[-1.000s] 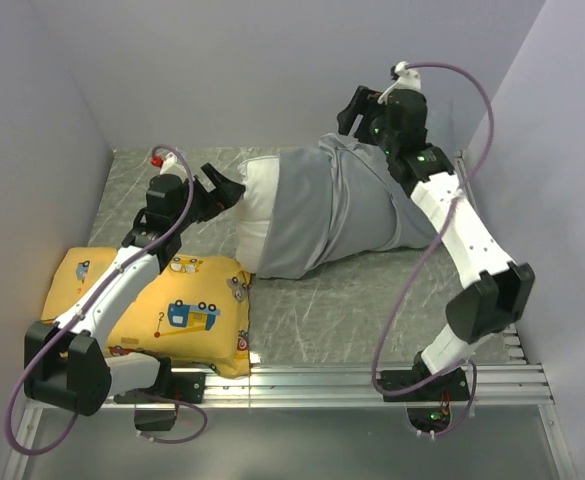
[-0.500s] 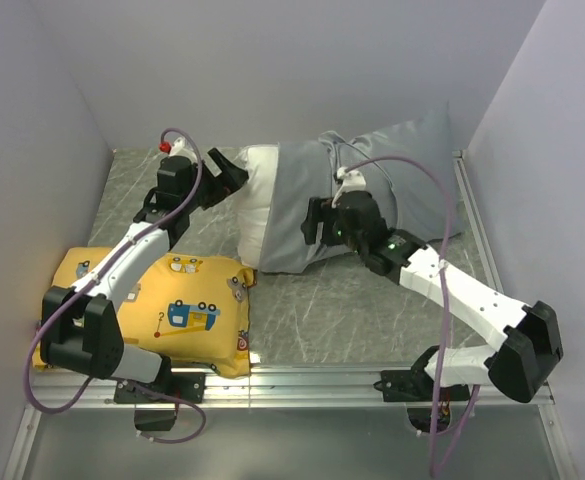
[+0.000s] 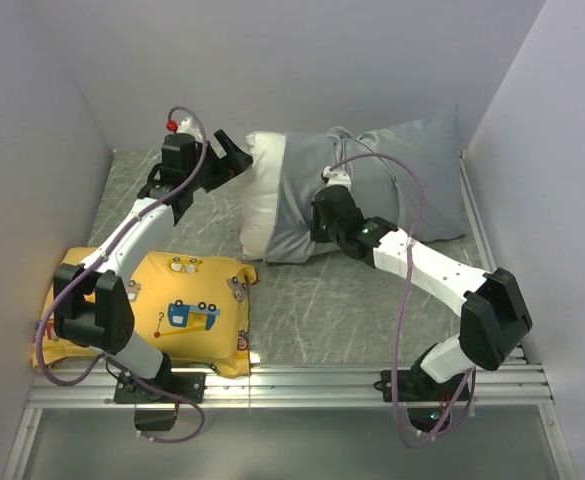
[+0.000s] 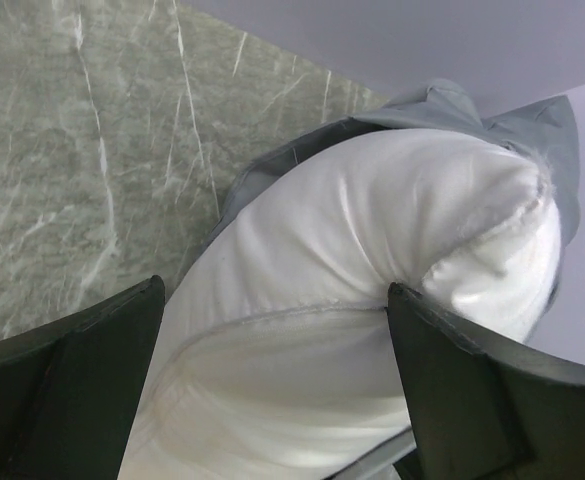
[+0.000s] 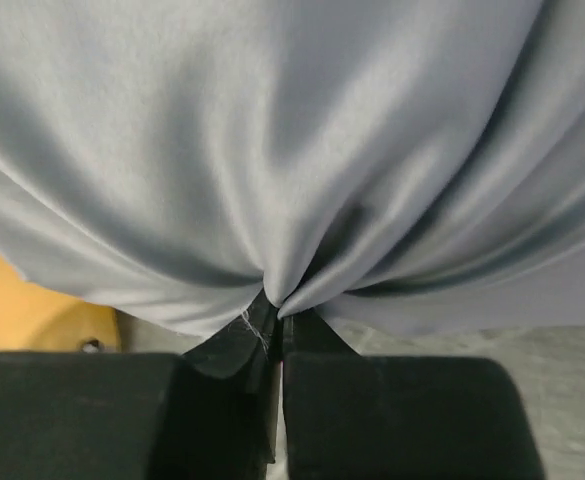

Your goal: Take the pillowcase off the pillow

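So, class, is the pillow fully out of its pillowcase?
No: only one end of the pillow shows; the pillowcase covers the rest.

The pillowcase (image 5: 272, 130) is smooth grey cloth with a faint satin sheen, gathered into soft folds between the matt black plastic fingers of the right gripper (image 5: 277, 312). The pillow (image 4: 352, 260) is matt white woven cloth, slightly fuzzy along its stitched seam. On either side of the pillow, the left gripper (image 4: 272, 300) has the same dull black plastic. Under the pillow, the table top (image 3: 332, 300) looks like hard sheet with a grey-green marble pattern and a low sheen. On the pillow's near side, the yellow cushion (image 3: 197, 315) is matt printed cloth, and farther off the rail (image 3: 302, 385) is brushed metal.
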Robot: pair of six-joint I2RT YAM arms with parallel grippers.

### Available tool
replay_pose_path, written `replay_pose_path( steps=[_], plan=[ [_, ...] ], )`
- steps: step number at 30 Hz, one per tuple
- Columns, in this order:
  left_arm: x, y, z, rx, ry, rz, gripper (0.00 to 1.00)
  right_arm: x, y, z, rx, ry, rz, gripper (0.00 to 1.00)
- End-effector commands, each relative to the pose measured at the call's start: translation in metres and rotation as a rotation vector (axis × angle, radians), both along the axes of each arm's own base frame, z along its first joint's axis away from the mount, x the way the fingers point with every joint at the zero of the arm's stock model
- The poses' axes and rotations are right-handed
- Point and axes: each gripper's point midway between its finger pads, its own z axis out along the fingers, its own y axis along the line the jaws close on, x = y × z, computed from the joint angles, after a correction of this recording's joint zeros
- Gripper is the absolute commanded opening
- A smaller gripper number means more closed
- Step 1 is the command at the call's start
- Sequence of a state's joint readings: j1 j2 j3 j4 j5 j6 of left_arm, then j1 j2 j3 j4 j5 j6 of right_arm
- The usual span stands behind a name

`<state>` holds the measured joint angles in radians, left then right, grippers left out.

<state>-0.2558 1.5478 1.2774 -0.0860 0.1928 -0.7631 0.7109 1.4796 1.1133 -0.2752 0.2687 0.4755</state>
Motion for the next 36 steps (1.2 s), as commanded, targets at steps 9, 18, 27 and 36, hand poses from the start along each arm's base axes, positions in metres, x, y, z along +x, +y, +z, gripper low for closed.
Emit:
replay_pose_path(
  steps=[9,18,27,36],
  plan=[
    [-0.033,0.016,0.05,-0.039,-0.109,-0.106,0.99,0.083,-0.01,0.12,0.355,-0.113,0.039,0.0],
    [-0.082,-0.022,-0.044,-0.221,0.071,-0.315,0.99,0.116,-0.007,0.137,0.431,-0.102,0.054,0.0],
    [-0.073,-0.036,-0.066,-0.221,0.12,-0.306,0.99,0.118,-0.006,0.143,0.434,-0.105,0.068,0.0],
    [-0.029,-0.049,-0.076,-0.286,0.163,-0.196,0.99,0.106,-0.006,0.159,0.466,-0.125,0.095,0.0]
  ],
)
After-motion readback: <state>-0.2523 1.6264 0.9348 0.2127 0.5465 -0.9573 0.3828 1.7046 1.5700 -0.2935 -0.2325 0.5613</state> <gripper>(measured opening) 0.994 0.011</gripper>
